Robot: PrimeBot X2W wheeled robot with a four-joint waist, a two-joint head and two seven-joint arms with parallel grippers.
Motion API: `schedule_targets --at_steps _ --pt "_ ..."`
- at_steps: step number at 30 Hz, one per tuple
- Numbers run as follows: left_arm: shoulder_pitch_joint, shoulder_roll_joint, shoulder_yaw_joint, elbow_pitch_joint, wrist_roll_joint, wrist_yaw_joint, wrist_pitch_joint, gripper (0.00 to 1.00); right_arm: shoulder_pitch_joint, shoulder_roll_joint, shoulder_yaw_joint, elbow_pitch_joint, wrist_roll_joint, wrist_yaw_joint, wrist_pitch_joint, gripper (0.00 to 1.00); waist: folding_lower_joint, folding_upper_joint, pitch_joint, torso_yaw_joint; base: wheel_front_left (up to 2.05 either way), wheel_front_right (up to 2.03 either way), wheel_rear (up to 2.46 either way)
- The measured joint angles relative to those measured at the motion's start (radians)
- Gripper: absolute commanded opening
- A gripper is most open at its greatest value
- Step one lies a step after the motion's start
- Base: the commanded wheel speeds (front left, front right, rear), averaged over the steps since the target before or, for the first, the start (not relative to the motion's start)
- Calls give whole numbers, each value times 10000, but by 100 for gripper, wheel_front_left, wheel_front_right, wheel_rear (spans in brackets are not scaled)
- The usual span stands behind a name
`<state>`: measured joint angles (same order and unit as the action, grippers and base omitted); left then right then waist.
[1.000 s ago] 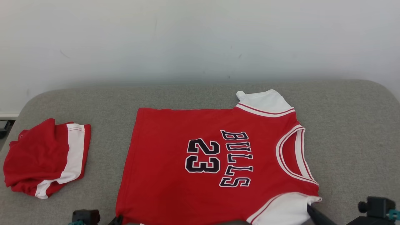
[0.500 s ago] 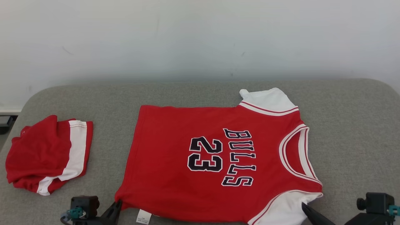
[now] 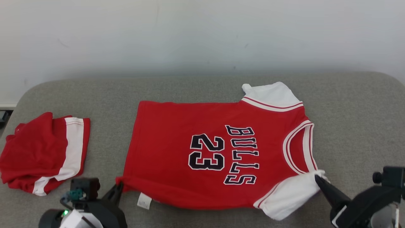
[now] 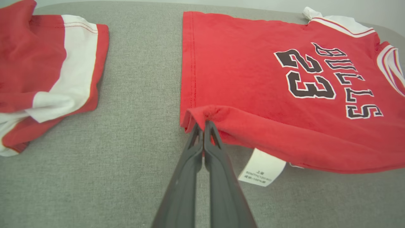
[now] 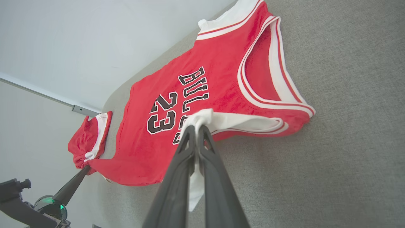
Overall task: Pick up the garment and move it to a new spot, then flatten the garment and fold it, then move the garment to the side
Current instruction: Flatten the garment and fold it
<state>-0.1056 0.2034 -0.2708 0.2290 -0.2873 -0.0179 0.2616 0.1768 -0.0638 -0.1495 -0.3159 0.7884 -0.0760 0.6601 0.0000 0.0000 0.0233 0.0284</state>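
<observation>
Nearest, the left gripper [image 4: 202,125]: fingers pressed together on the near hem corner of the jersey [image 3: 177,152], red cloth bunched at the tips. The corner is raised off the grey cushion [image 3: 354,126]. A white care label [image 4: 262,167] hangs out just right of the tips, from under the lifted edge.

Then the right gripper [image 5: 195,128]: closed on the near white sleeve [image 3: 291,194], cloth pinched to a small knot at the tips. The sleeve is lifted and curls toward the chest.

Beyond both grippers the jersey lies spread, front up, lettering sideways. The neck hole is on the right gripper's side, the hem on the left gripper's. The far edge lies flat, and the far sleeve [image 3: 272,96] pokes out past it.

Reading: this is the fold step, with the near long edge to be carried part way toward the far one. To do it well:
- Raise both ends to the same height so the span between the grippers does not sag and drag.
- Travel away together, level, at the same pace.
- Lay the held edge on the jersey's body, well short of the far edge.
- Watch the right hold. It is on the sleeve only, a thin grip, likely to slip or pull the sleeve askew if tension runs along the edge.
- Get the label tucked under.

Far off to the left gripper's left, well apart from the jersey: folded red and white shorts [image 3: 41,152]. Behind everything, a pale wall [image 3: 190,38].
</observation>
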Motion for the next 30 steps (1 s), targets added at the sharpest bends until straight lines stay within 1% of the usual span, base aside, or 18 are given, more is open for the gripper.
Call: schedule_targets --at_steps 2,5,9,11,12,17,21,27,30 --pt "-352 -17 6 50 27 4 71 0 -461 2 31 211 -19 -125 4 0 0 0 108 -21 0 0 0" --pt "-843 -44 35 192 52 42 219 0 -1058 6 127 554 -121 -219 82 0 0 0 285 -61 0 0 0" --pt "-1352 -128 167 441 67 272 370 0 -1742 21 234 1089 -194 -309 186 0 1 1 559 -119 0 0 0" --pt "-1586 -142 232 593 67 307 453 0 -2109 23 253 1417 -278 -314 192 0 1 0 712 -148 0 0 0" --pt "-1714 -151 270 681 67 360 462 0 -2303 25 245 1580 -309 -376 192 0 1 1 791 -164 0 0 0" --pt "-2364 -274 351 1053 67 531 562 0 -3388 36 155 2518 -416 -474 176 0 1 0 1257 -244 0 0 0" --pt "-2793 -426 324 1381 84 550 600 0 -3936 58 50 3154 -543 -477 12 0 2 1 1525 -260 0 0 0" --pt "-2961 -431 324 1814 140 617 587 0 -4632 84 198 3894 -706 -483 -314 0 0 1 1721 -227 0 0 0" --pt "-3138 -483 272 2015 144 617 560 0 -4849 105 117 4180 -761 -485 -627 0 0 1 1754 -175 0 0 0"
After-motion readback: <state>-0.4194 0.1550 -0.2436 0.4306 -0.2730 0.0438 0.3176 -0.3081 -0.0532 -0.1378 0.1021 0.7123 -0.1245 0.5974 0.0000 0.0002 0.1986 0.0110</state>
